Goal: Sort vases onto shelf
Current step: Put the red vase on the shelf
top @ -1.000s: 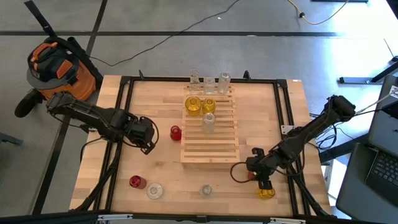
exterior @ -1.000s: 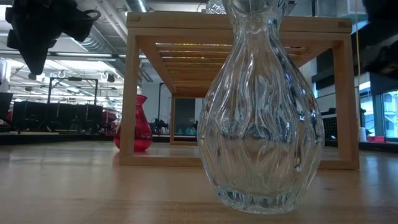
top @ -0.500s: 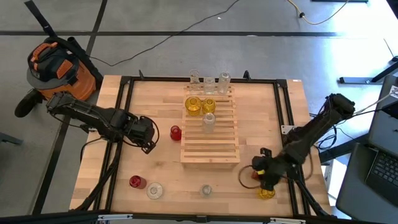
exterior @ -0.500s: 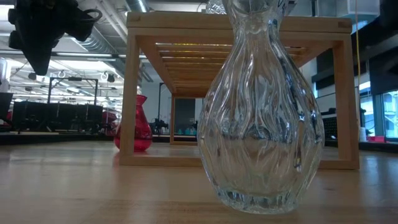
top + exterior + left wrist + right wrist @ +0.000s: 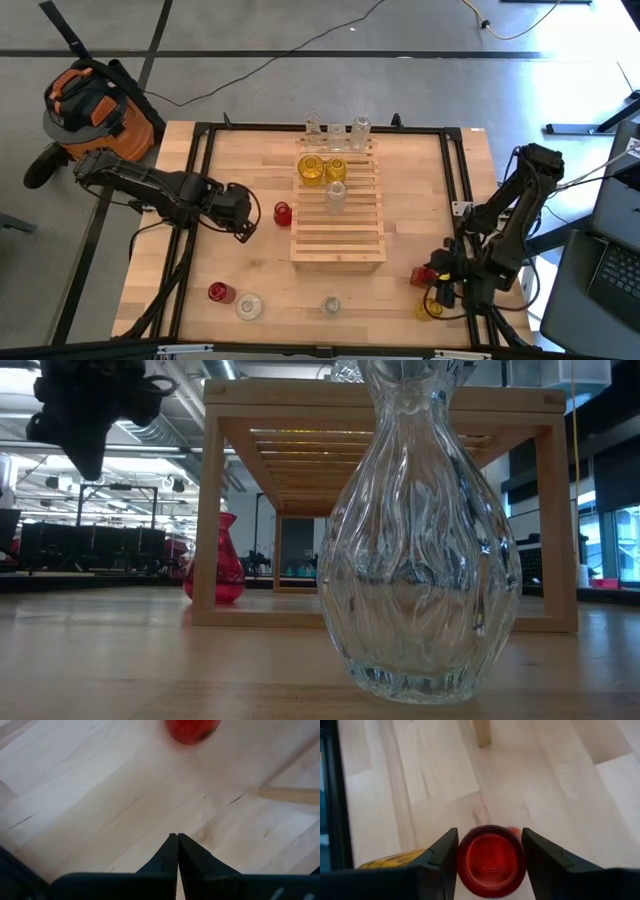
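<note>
Right pincer (image 5: 490, 857): grips 1 red vase (image 5: 491, 860) upright, at the bench's near-right corner.
Shelf (image 5: 338, 215): lies toward the bench's centre from that pincer (the carry direction).
Left pincer (image 5: 176, 851): closed, empty.

A red vase (image 5: 491, 860) sits between dark fingers (image 5: 440, 857); a yellow vase (image 5: 428, 309) by the pale plywood bench's (image 5: 240, 280) near edge; a ribbed clear vase (image 5: 418, 550).
</note>
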`<state>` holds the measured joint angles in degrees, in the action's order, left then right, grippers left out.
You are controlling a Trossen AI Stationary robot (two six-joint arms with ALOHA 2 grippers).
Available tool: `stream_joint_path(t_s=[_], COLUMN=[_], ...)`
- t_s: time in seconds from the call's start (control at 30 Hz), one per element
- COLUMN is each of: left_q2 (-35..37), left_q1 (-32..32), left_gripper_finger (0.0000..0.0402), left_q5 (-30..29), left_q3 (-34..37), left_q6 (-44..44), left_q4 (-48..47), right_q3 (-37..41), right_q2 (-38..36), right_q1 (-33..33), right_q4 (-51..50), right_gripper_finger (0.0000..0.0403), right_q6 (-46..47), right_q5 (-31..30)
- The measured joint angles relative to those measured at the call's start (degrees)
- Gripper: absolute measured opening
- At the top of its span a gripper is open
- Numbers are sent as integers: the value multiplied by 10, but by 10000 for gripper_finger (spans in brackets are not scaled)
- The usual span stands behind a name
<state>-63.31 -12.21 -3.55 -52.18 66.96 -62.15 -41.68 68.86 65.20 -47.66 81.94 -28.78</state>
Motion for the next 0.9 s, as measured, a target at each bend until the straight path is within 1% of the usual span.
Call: stream_joint_path(t_s=[0.07,0.17,0.2,0.4,0.47,0.57,0.63,0.73,0.8,0.9], left_q2=[0,0,0,0,0,0,0,0,0,0], left_q1=[3,4,4,4,4,4,9,19,27,40], left_gripper_finger=[0,0,0,0,0,0,0,0,0,0], left_q5=[0,0,0,0,0,-2,-2,-4,-4,-5], left_q3=[0,0,0,0,0,0,0,0,0,0], left_q6=[0,0,1,4,5,5,5,3,-3,-15], left_q4=[8,17,20,26,27,27,27,27,27,27], right_q3=[8,15,15,18,18,8,-15,-59,-93,-151], right_q2=[0,-1,-1,-19,-40,-90,-130,-195,-237,-275], right_q1=[6,5,5,-1,-14,-44,-75,-143,-196,-286], right_q4=[2,8,8,-7,-26,-90,-138,-193,-181,-134], right_gripper_finger=[156,114,107,107,107,107,107,107,107,107], right_q6=[21,31,32,33,34,24,-15,-124,-223,-378], right_q5=[-3,-15,-19,-45,-47,-54,-68,-77,-73,-20])
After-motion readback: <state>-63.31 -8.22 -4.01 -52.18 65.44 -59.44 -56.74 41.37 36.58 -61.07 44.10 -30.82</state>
